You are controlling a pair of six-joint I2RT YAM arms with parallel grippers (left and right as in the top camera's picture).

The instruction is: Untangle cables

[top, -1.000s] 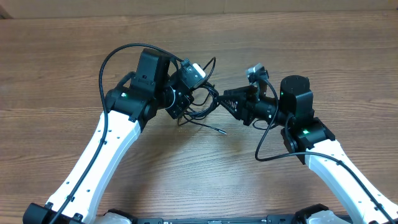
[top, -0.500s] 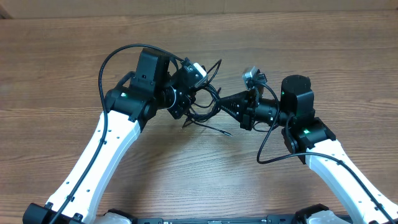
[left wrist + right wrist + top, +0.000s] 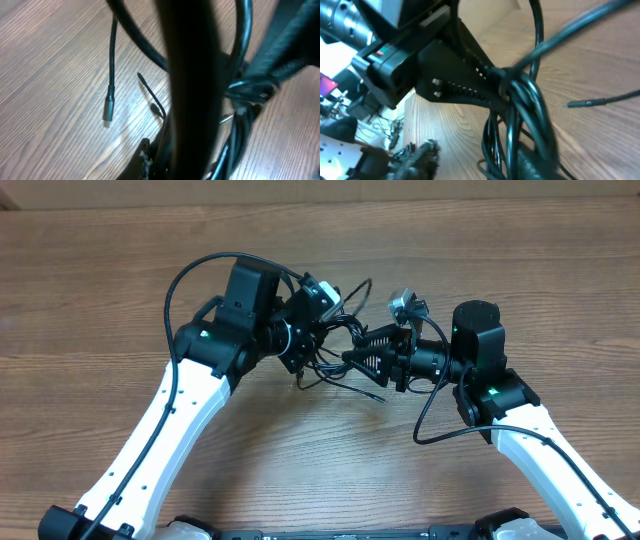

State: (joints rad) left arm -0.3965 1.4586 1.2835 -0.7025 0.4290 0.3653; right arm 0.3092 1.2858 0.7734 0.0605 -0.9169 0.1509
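Note:
The cables (image 3: 338, 340) are a bunch of thin black loops hanging between my two grippers above the wooden table (image 3: 120, 290). My left gripper (image 3: 322, 348) is shut on the bunch; the right wrist view shows its black fingers (image 3: 455, 80) pinched on the knot of cables (image 3: 512, 95). My right gripper (image 3: 352, 360) stands open right against the bunch, with the loops lying over one finger (image 3: 535, 165) and the other finger (image 3: 417, 155) apart. One loose end (image 3: 366, 392) hangs above the table. A plug end (image 3: 107, 107) hangs free in the left wrist view.
Thick black arm wires (image 3: 180, 280) arc over the left arm and loop beside the right arm (image 3: 425, 420). Both arms meet close together at the table's middle. Bare wood lies all round them.
My right gripper has moved left into the bunch, closed and then spread its jaws. The left gripper has turned a little, lifting the loops up and to the right.

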